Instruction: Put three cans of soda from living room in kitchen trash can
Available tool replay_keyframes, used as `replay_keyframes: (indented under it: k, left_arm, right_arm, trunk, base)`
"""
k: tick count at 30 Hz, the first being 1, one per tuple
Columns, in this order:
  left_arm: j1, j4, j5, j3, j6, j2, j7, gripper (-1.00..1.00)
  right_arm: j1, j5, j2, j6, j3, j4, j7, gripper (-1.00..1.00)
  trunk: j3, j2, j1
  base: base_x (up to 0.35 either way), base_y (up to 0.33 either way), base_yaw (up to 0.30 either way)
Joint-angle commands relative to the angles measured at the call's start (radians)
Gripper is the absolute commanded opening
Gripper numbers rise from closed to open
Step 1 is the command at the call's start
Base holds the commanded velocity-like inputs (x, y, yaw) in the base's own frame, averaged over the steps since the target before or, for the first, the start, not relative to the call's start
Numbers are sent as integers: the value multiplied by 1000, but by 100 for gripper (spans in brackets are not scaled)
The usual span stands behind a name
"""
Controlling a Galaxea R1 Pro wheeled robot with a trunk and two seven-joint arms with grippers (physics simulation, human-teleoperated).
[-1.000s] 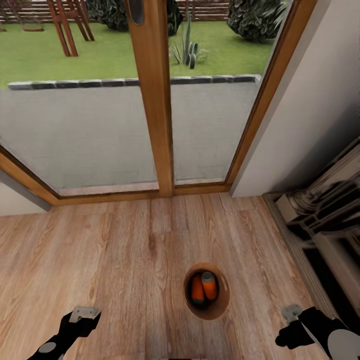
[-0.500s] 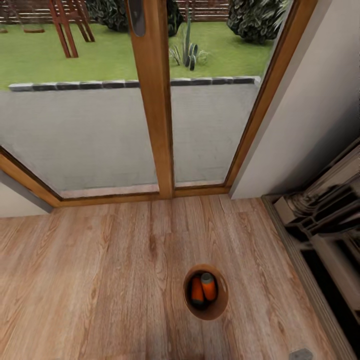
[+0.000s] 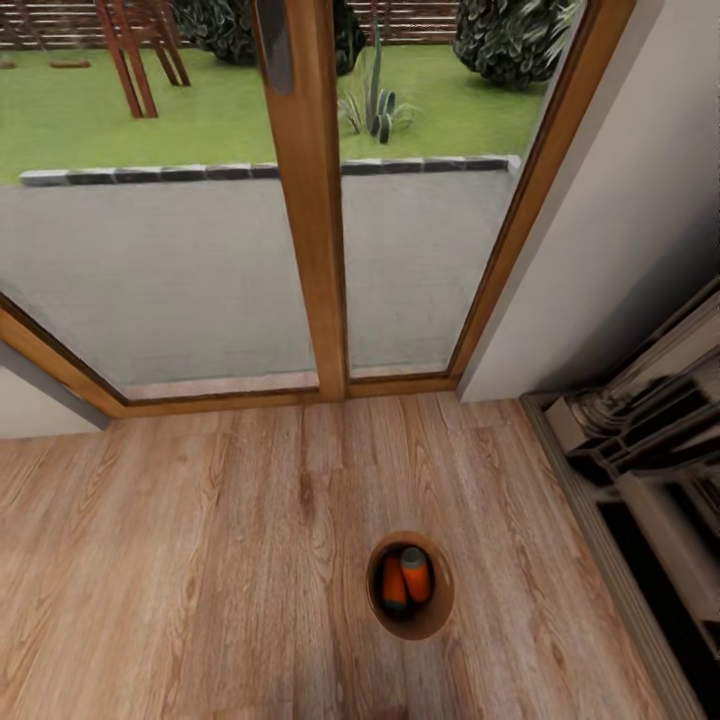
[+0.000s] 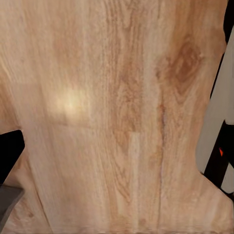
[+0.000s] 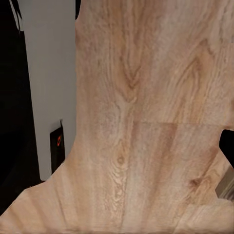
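Observation:
The tash can [image 3: 415, 623], a small round bucket with a tan inside, stands on the warm wood floor [image 3: 200, 560] in the lower middle of the head view. Two orange cans of soda [image 3: 394, 586] [image 3: 417, 574] with silvery tops sit side by side inside it. In the left wrist view, a dark finger [image 4: 8, 158] of my left gripper shows at the edge, over bare floorboards. A dark finger [image 5: 227, 146] of my right gripper shows the same way in the right wrist view. Nothing is between the fingers of either gripper.
Wood-framed glass doors [image 3: 312, 220] rise just beyond the bucket, with a paved terrace and lawn outside. A pale wall [image 3: 620, 220] and a dark moulded fireplace surround [image 3: 650, 470] close off the right side. Open floor stretches to the left. My own base [image 4: 214, 122] [image 5: 46, 87] borders both wrist views.
Both grippers, seen at the bottom corners a second ago, have dropped out of the head view. The view has shifted slightly; the bucket and its cans have not moved.

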Motion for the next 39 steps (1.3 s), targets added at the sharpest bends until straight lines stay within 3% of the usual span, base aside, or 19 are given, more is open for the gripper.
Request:
replay_keyframes:
  k: [1,9,14,20,32,39]
  left_arm:
    - [6,4,0,-1,0,0,1,100]
    - [24,8,-1,-2,14,0,-4,100]
    - [33,8,-3,-5,12,-8,-9,100]
    - [49,8,-4,-8,11,-12,-11,100]
    - [54,8,-3,-10,10,-13,-90,100]
    - [54,7,-5,-10,9,-20,-101,100]
  right_arm:
    - [14,-3,1,-5,-1,0,-1,100]
    - [80,-13,7,-42,-2,0,-2,100]
    - [116,-59,30,-101,-2,0,-2,100]
    - [128,-98,42,-119,-2,0,-2,100]
    - [134,-108,44,-122,-3,0,-2,100]
    - [134,-125,45,-122,-5,0,-2,100]
  trunk:
    - [3,7,-4]
    - [28,63,-35]
    - [44,98,-54]
    - [68,140,-77]
    - [123,224,-123]
    - [148,273,-150]
  base:
    - [0,0,0]
    - [0,0,0]
    - [0,0,0]
    - [0,0,0]
    - [0,0,0]
    - [0,0,0]
